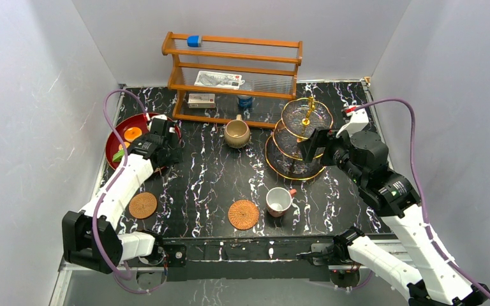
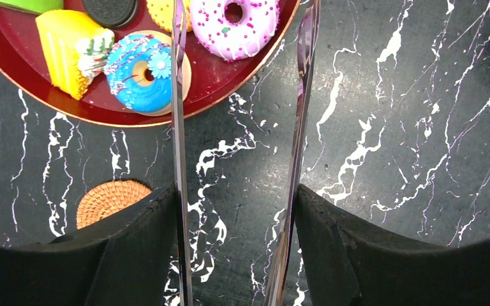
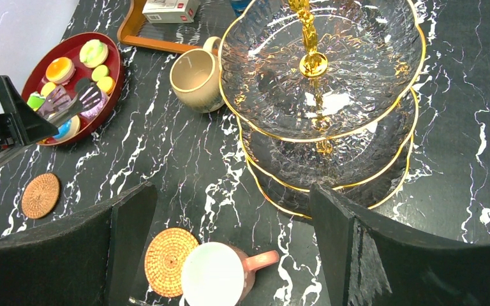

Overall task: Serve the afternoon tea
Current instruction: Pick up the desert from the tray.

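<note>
Since every toy pastry lies on the red tray at the far left, you have nearly the whole serving ahead of you. Your left claw grips a pair of tongs above the tray's near rim. The blue doughnut sits under the left blade and the pink doughnut between the two blades. I judge that neither is pinched.

Closer to you, the left coaster and right coaster are bare. The tan mug stands well apart from both, near the wooden rack. The white red-handled cup sits just beside the right coaster, not on it.

The tiered stand holds nothing. Your right claw hangs wide open and empty, the stand's lowest tier just ahead of its right finger.
</note>
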`<move>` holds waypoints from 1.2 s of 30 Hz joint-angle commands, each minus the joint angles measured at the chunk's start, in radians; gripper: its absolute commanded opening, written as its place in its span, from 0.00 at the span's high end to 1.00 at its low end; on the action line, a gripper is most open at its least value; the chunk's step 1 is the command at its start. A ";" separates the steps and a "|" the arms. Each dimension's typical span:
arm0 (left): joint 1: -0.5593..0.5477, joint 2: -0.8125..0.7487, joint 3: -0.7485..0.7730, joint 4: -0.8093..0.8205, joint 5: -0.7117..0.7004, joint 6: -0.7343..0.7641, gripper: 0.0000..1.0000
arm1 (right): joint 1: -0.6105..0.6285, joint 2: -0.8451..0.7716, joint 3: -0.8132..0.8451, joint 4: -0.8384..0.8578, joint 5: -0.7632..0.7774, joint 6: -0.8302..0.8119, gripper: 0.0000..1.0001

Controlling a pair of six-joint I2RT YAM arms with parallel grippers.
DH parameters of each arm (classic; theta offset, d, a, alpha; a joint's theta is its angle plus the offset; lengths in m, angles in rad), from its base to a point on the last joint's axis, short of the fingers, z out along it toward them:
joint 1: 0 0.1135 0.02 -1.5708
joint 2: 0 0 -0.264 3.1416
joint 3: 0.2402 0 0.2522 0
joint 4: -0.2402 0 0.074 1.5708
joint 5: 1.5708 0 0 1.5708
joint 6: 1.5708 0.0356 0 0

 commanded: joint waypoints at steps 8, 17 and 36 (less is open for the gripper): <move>0.027 0.042 -0.009 0.045 0.005 0.034 0.37 | 0.005 0.002 -0.002 0.041 0.003 -0.007 0.01; 0.029 0.033 0.017 0.048 0.015 0.029 0.38 | 0.003 -0.001 -0.006 0.045 0.008 -0.008 0.01; 0.029 0.047 0.016 0.057 -0.040 0.028 0.39 | 0.004 -0.004 -0.007 0.047 0.007 -0.009 0.01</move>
